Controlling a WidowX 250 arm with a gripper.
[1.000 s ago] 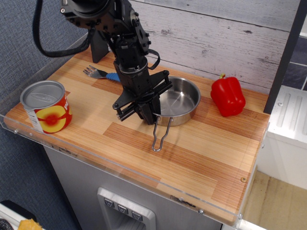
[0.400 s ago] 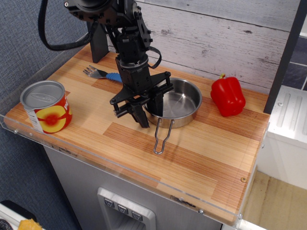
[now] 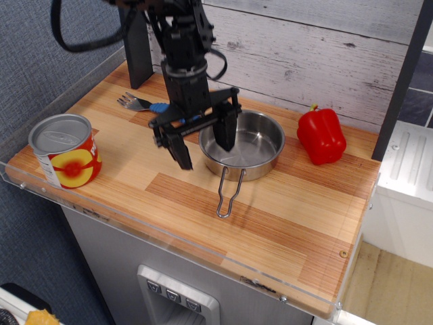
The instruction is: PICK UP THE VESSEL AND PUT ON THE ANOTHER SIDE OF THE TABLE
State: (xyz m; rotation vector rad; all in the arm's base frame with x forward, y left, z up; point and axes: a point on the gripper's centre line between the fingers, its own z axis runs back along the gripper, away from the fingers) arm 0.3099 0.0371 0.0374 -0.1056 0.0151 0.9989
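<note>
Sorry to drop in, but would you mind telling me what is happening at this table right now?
One robot arm hangs its open pincer over the left rim of the steel vessel, gripping nothing. The vessel sits on the table, wire handle toward the front edge. A tin can, a red pepper and a fork lie around it.

Whitewashed plank wall (image 3: pixel 325 54) at the far side, blue-grey textured wall (image 3: pixel 34 61) left, pale wood floor (image 3: pixel 392 284) near right.

We see bright, even light, soft shadows on the table (image 3: pixel 284 223), mild glare inside the vessel (image 3: pixel 254 139), and sharp focus
</note>
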